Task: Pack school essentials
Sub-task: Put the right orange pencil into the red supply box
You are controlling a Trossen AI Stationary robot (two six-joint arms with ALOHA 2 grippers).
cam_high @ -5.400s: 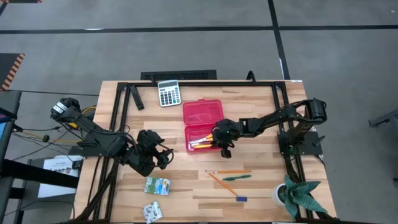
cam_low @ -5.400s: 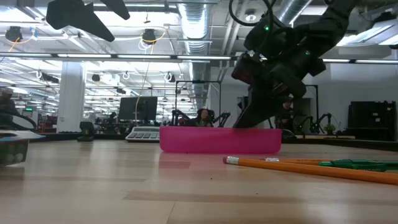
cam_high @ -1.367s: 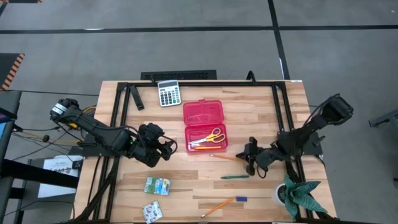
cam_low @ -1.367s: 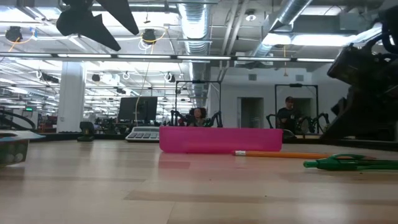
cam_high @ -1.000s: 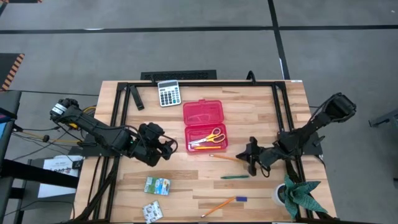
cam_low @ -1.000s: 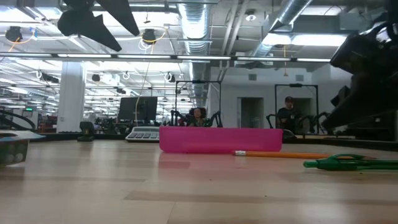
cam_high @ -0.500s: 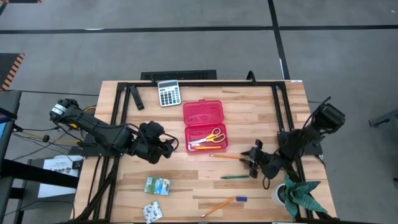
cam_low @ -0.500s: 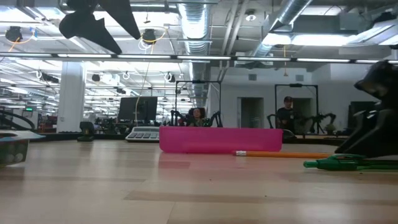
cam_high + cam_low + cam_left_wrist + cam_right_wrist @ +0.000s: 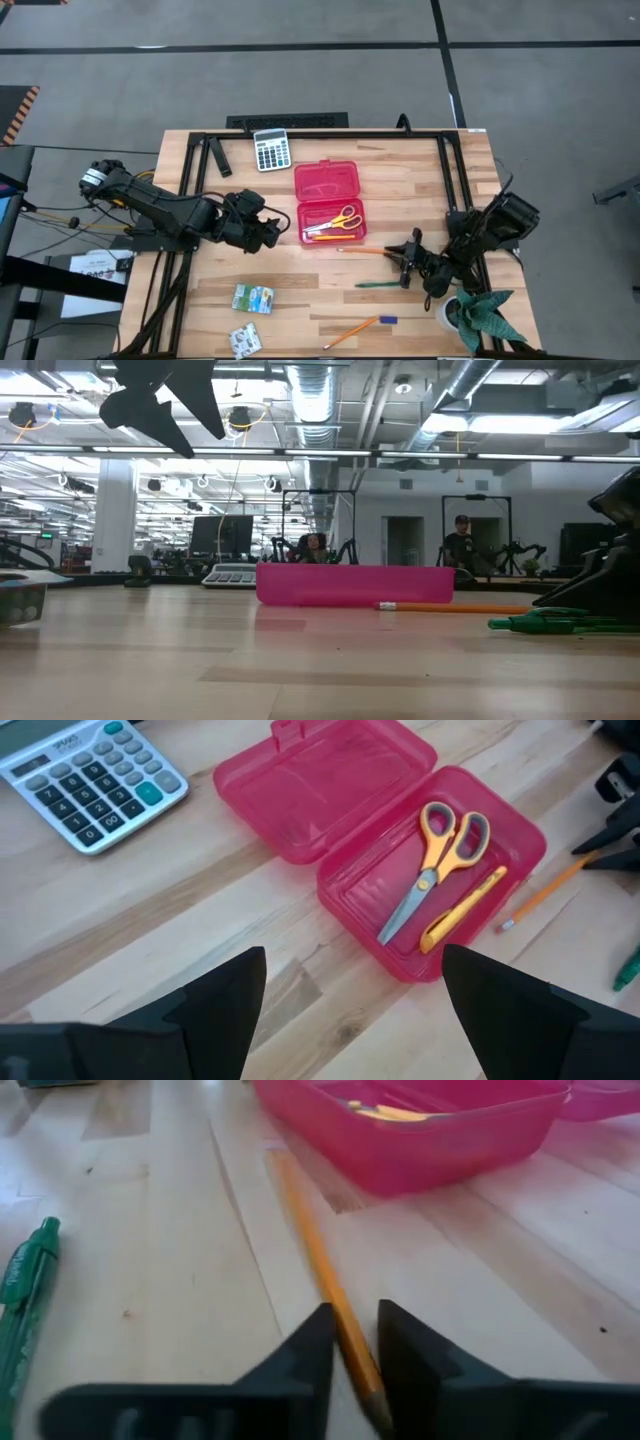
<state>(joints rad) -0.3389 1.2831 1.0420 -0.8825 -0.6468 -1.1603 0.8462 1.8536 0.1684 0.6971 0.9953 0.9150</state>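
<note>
The red case point(image 9: 328, 203) lies open with the yellow-handled scissors point(image 9: 440, 855) and a yellow pen point(image 9: 462, 907) inside. An orange pencil point(image 9: 365, 251) lies flat on the table just near of the case. My right gripper point(image 9: 404, 256) is low at the pencil's right end, its fingers close together around it. The green pen point(image 9: 375, 285), a second orange pencil point(image 9: 352, 332), the tiny blue piece point(image 9: 388, 320) and two packets point(image 9: 253, 297) point(image 9: 244, 340) lie on the near half. My left gripper point(image 9: 268, 230) hovers open, left of the case. My right gripper has the orange pencil near its sharpened end point(image 9: 352, 1352), between its two fingers point(image 9: 300, 1370). It comes low from the table's right, with the fingers lying roughly along the pencil. The pencil lies flat on the table, eraser end point(image 9: 505, 925) toward the case.
A grey calculator point(image 9: 271, 150) sits at the far edge, left of the case. A green plant point(image 9: 485, 312) in a white pot stands at the near right corner, close behind my right arm. Black frame rails run along the table's left, right and far sides.
My right gripper has sunk to the tabletop at the pencil's right end, its arm folding lower toward the near right corner. My left gripper has drifted slightly toward the case. The pencil and other things have stayed put.
</note>
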